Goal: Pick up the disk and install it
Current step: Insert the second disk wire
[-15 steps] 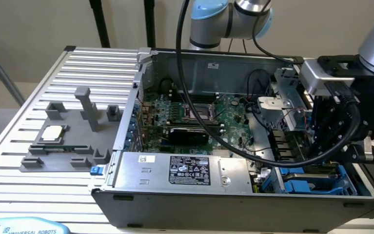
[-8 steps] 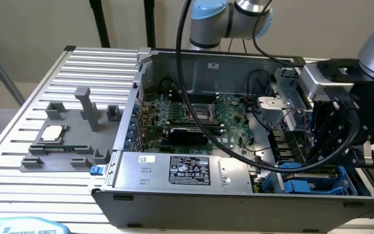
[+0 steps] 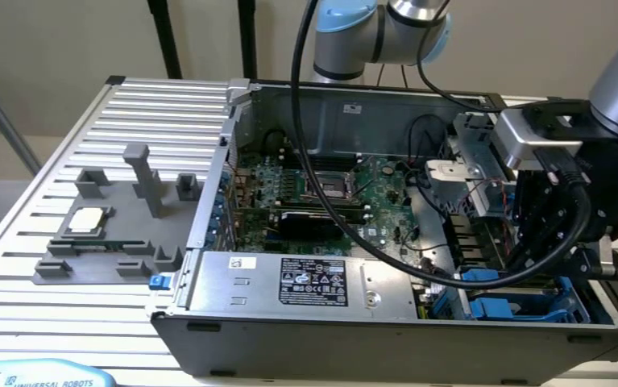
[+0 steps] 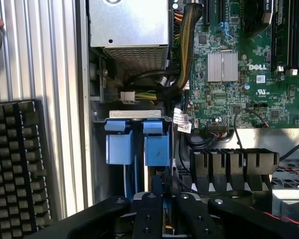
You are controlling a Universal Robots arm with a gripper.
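gripper (image 4: 164,209) low inside the open computer case (image 3: 320,334), just beside the blue brackets (image 4: 138,144); whether it grasps anything cannot be told.

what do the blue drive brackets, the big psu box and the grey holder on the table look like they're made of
Blue brackets: probably moulded plastic, uniform bright colour with a soft sheen.
Power supply box: looks like bare sheet metal, dull silver with folded edges and a perforated vent face in the wrist view.
Grey fixture on the table: matte, blocky and even grey, maybe printed or moulded plastic; hard to be sure.
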